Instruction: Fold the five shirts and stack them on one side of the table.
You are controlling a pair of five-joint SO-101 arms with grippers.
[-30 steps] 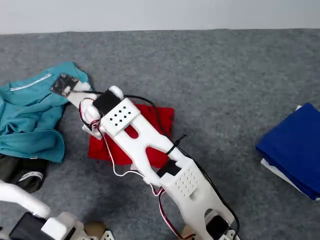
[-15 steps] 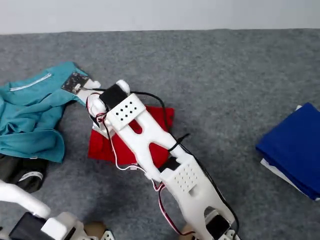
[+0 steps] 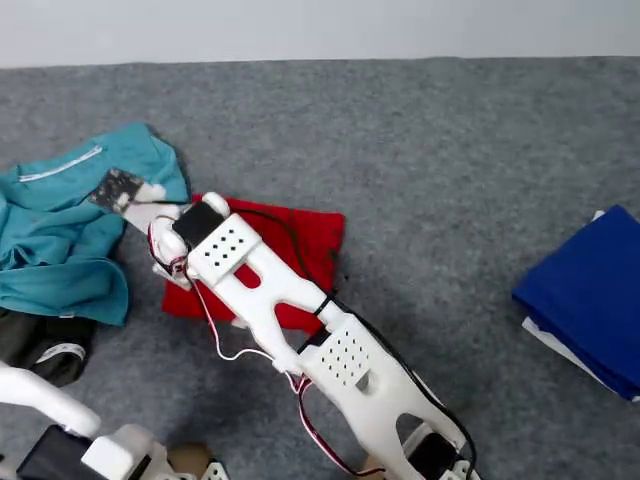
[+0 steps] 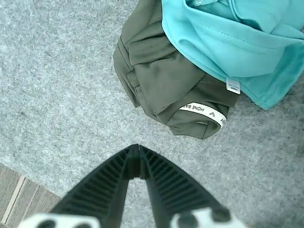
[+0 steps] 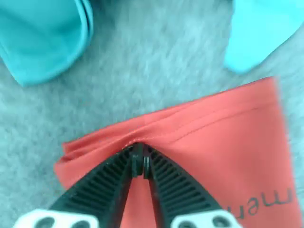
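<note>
Right claw point(image 5: 138, 156) pinching red shirt point(image 5: 213, 156) edge at its tips, rest lies under it. Pull low and flat; teal shirt point(image 5: 42, 33) just ahead could snag. Left claw point(image 4: 138, 159) pressed together, empty.

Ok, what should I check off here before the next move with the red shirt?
1. Right pincer gripping the red fabric shirt: ok, shut on its puckered edge.
2. Left pincer free: ok, shut and empty above the grey carpeted table.
3. Red shirt lying flat: cannot tell, the arm covers much of it.
4. Stack started: ok, folded blue shirt at the high view's right edge.
5. Crumpled teal shirt and dark olive shirt folded: not ok, both heaped together.
</note>
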